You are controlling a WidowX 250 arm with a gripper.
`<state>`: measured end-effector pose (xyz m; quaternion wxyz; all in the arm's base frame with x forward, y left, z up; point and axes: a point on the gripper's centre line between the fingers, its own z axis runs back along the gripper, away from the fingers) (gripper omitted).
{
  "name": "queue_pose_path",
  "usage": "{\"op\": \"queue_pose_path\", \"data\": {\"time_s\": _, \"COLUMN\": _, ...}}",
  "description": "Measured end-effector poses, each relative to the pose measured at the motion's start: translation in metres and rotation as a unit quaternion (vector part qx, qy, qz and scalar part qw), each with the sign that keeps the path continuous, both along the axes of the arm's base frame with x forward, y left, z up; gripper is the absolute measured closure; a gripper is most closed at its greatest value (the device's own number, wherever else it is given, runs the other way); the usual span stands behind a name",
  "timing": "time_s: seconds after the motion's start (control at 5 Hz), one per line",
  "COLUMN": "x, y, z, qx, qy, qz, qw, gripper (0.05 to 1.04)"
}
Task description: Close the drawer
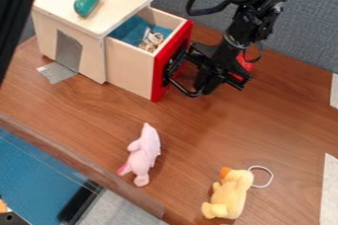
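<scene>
The drawer (131, 70) stands partly pulled out of a pale wooden box (49, 29), and its red front (160, 87) faces right. Inside the drawer are a blue lining and a small pile of light and brownish bits. My black gripper (173, 73) is at the outer side of the red front, close against it around mid-height. The arm comes down from the top edge, right of the box, and hides part of that front.
A green oblong object (88, 0) lies on top of the box. A pink plush toy (144, 154) lies on the wooden table (228, 132) in front, with a yellow duck toy (229, 195) farther right. A grey wall (310, 21) runs behind.
</scene>
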<state>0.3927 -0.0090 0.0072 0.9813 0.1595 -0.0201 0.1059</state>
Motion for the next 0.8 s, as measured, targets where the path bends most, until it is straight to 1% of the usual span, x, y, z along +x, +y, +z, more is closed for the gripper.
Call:
{"op": "queue_pose_path", "data": {"time_s": 0.2, "x": -0.005, "y": 0.016, "z": 0.0, "qx": 0.018, "qy": 0.004, "qz": -0.001, "qw": 0.9998, "gripper": 0.953}}
{"op": "queue_pose_path", "data": {"time_s": 0.4, "x": -0.012, "y": 0.038, "z": -0.003, "qx": 0.047, "qy": 0.016, "qz": -0.004, "qw": 0.9988, "gripper": 0.953}}
{"op": "queue_pose_path", "data": {"time_s": 0.6, "x": -0.014, "y": 0.058, "z": -0.004, "qx": 0.055, "qy": 0.019, "qz": 0.008, "qw": 0.9983, "gripper": 0.953}}
{"op": "queue_pose_path", "data": {"time_s": 0.8, "x": -0.016, "y": 0.068, "z": -0.004, "qx": 0.06, "qy": 0.021, "qz": 0.014, "qw": 0.9979, "gripper": 0.953}}
